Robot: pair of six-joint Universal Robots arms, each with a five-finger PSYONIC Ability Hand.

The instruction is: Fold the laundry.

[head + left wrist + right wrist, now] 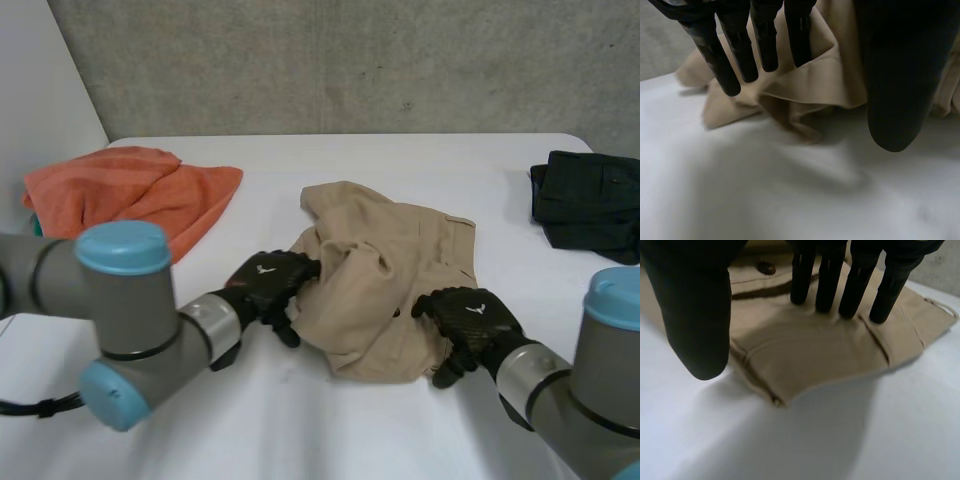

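The tan shorts [385, 275] lie crumpled mid-desk [330, 430], unfolded. The left hand [268, 283] is at their left edge and the right hand [470, 320] on their near corner, both with fingers [855, 285] straight and thumbs apart. An orange towel [130, 190] waits too; the dark garment [590, 200] looks folded.

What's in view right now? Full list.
tan garment: 1, beige, crumpled, middle of the table
orange cloth: 1, orange, bunched, far left of the table
dark garment: 1, blackish green, far right of the table
table: 1, white
wall: 1, grey, behind the table
left arm: 1, grey with blue caps, near left
right arm: 1, same colours, near right
left hand: 1, black, open, on the tan garment's left edge
right hand: 1, black, open, fingers on its near right corner
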